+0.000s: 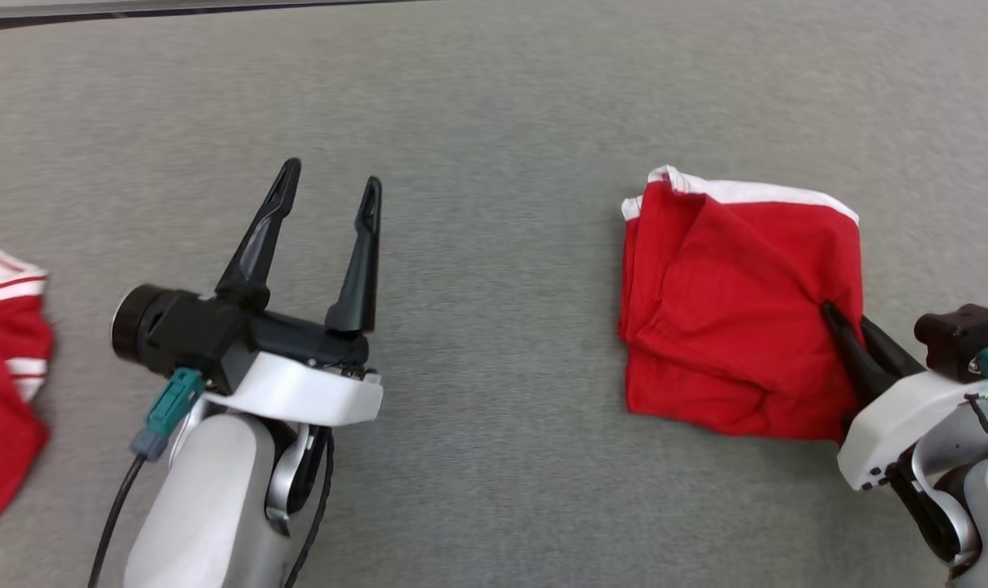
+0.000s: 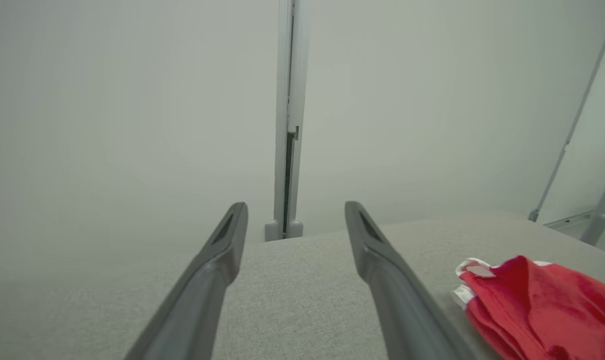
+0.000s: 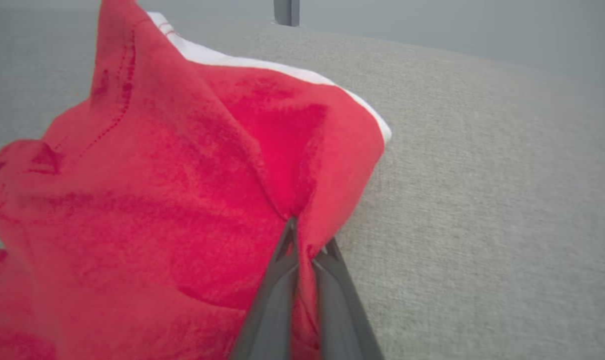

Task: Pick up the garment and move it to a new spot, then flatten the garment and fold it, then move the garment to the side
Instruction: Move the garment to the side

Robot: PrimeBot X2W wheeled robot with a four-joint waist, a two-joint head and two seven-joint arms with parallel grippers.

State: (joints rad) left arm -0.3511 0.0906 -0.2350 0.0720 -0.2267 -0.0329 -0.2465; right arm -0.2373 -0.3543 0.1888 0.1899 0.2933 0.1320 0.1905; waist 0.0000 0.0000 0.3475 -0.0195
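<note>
The garment (image 1: 731, 310) is red with a white band, folded into a rough square on the grey table at the right. My right gripper (image 1: 838, 320) is shut on the garment's right edge, and the cloth puckers around its fingertips (image 3: 293, 235). In the right wrist view the garment (image 3: 172, 200) rises in a peak toward the pinch. My left gripper (image 1: 331, 184) stands open over bare table at the centre left, well apart from the garment, with nothing between its fingers. In the left wrist view the garment (image 2: 537, 305) lies at the lower right, beside that gripper (image 2: 295, 212).
A second red garment with white stripes (image 1: 4, 367) lies at the table's left edge. The grey cloth-covered table (image 1: 494, 122) stretches between and beyond both arms. A pale wall with a vertical post (image 2: 287, 120) stands past the table's far edge.
</note>
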